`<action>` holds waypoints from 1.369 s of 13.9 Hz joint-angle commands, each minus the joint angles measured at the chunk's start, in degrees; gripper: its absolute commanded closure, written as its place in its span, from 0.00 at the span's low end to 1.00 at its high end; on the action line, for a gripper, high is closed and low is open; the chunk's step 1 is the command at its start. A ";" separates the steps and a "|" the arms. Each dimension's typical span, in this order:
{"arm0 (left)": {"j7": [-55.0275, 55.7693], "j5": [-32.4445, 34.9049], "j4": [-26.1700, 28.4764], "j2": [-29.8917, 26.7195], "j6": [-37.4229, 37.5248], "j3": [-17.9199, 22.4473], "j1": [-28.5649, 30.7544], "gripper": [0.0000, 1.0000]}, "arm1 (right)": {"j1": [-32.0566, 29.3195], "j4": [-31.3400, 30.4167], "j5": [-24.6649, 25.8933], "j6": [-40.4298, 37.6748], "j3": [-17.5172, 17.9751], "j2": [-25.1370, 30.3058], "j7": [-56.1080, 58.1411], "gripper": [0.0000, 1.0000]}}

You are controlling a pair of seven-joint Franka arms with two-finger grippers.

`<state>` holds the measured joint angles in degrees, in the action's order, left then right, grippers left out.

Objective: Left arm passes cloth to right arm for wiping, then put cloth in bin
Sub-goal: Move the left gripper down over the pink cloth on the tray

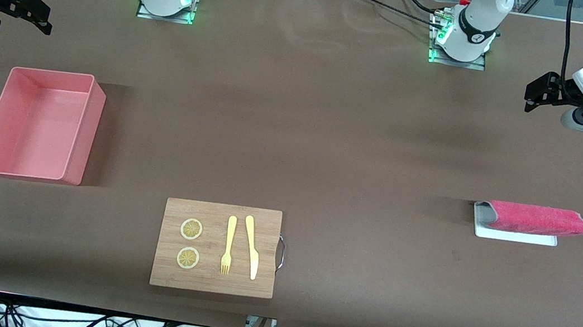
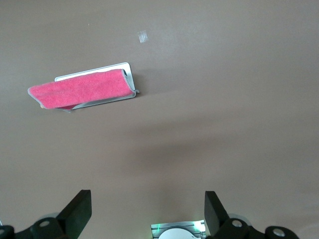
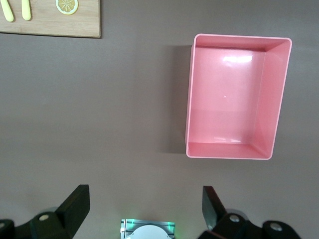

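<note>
The folded magenta-pink cloth (image 1: 537,219) lies on a small white tray (image 1: 518,236) toward the left arm's end of the table, its grey reverse showing at one end. The salmon-pink bin (image 1: 87,137) stands empty toward the right arm's end. My left gripper (image 1: 532,97) is open and empty, held high above the table at its own end; its wrist view shows the cloth (image 2: 79,89) and tray (image 2: 127,79) well clear of the gripper (image 2: 148,214). My right gripper (image 1: 40,17) is open and empty, held high near the bin (image 3: 188,99), apart from the gripper (image 3: 144,211).
A wooden cutting board (image 1: 217,247) with a metal handle lies near the front camera, between the bin and the cloth. It carries two lemon slices (image 1: 191,229), a yellow fork (image 1: 228,245) and a yellow knife (image 1: 252,247). Its corner shows in the right wrist view (image 3: 50,22).
</note>
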<state>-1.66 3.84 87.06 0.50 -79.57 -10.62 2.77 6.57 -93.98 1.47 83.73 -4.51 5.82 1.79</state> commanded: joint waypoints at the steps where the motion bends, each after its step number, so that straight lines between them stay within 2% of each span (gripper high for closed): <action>1: -0.09 0.38 -1.28 0.47 1.96 -0.11 0.40 0.00 | 0.29 1.26 -0.07 -2.33 0.03 -0.28 -1.09 0.00; 8: -0.71 0.12 -1.28 0.99 1.96 -0.37 -0.13 0.00 | 0.29 1.26 -0.07 -2.60 0.12 -0.19 -1.00 0.00; 11: -0.71 0.73 -1.37 5.11 1.53 -0.72 -0.83 0.00 | 0.37 1.17 -0.07 -2.60 0.38 -0.10 -1.17 0.00; 13: -0.71 0.82 -1.72 9.85 0.65 -0.72 -0.75 0.00 | 0.29 1.17 -0.07 -2.69 1.26 0.16 -1.26 0.00; 15: 0.17 1.17 -1.29 12.58 -4.08 -0.72 -0.83 0.00 | 0.29 1.17 -0.07 -3.04 1.26 0.07 -1.35 0.00; 19: 8.14 9.24 -0.93 17.42 -8.66 -0.90 -2.94 0.00 | 0.29 1.26 -0.07 -3.48 1.35 0.16 -1.35 0.00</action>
<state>1.89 8.97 87.24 16.25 -87.24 -11.33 1.26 6.68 -93.86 1.48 81.68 -3.32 5.85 1.62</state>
